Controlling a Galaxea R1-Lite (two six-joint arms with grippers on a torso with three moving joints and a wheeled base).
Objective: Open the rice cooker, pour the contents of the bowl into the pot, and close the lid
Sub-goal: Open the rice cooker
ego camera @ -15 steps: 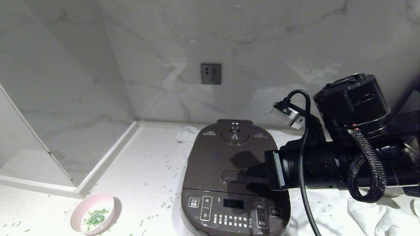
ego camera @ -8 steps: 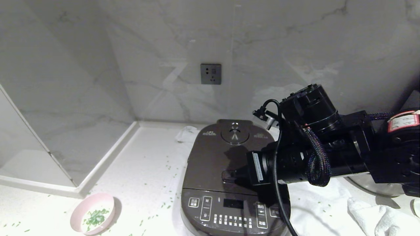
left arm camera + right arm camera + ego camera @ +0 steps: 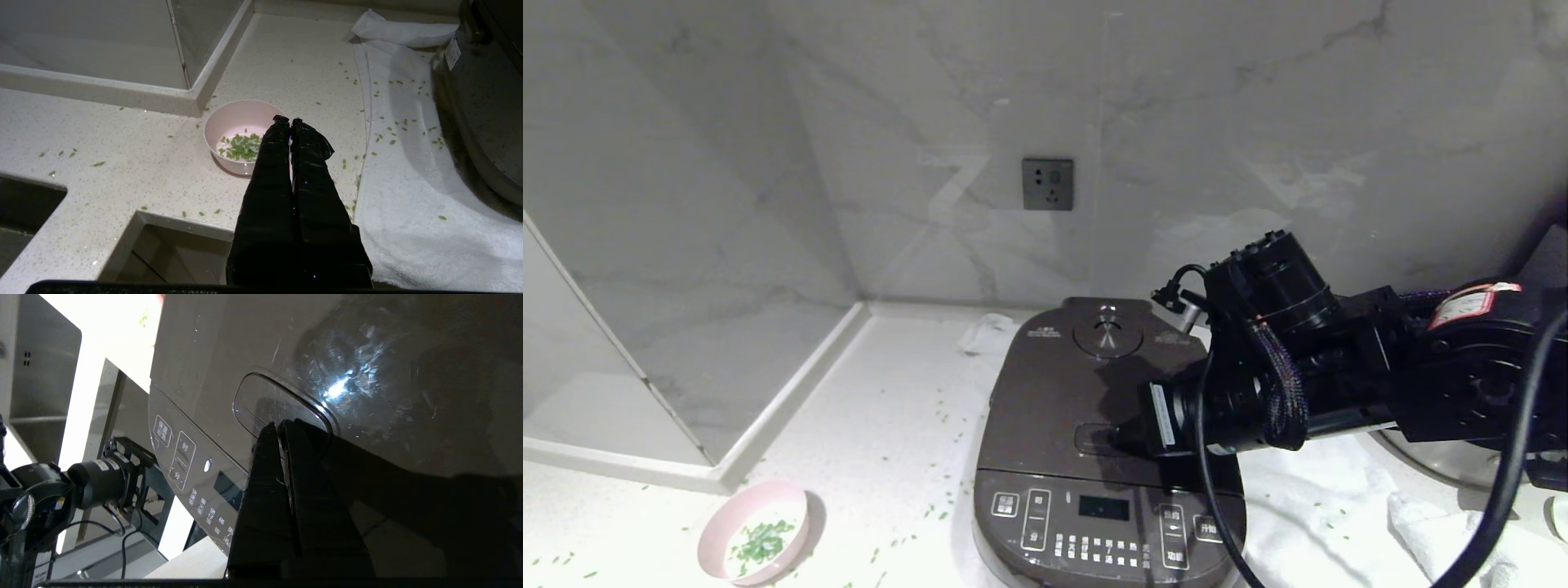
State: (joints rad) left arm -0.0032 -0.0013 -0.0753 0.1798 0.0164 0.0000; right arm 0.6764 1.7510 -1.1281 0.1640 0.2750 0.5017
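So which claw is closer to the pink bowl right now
The left. The left claw hangs shut a little way off from the bowl, pointing toward it. The right claw is over at the rice cooker, shut, tips at the lid's push latch.

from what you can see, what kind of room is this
Most likely a home kitchen: a rice cooker sits on a pale stone countertop, with a marble-look wall and a wall socket behind it.

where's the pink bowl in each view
Head: the bowl sits bottom left, on the counter left of the rice cooker.
Left wrist: centre, behind the left gripper.
Right wrist: just a bit of it at the top edge, left of centre.
Shared landmark: the cooker.
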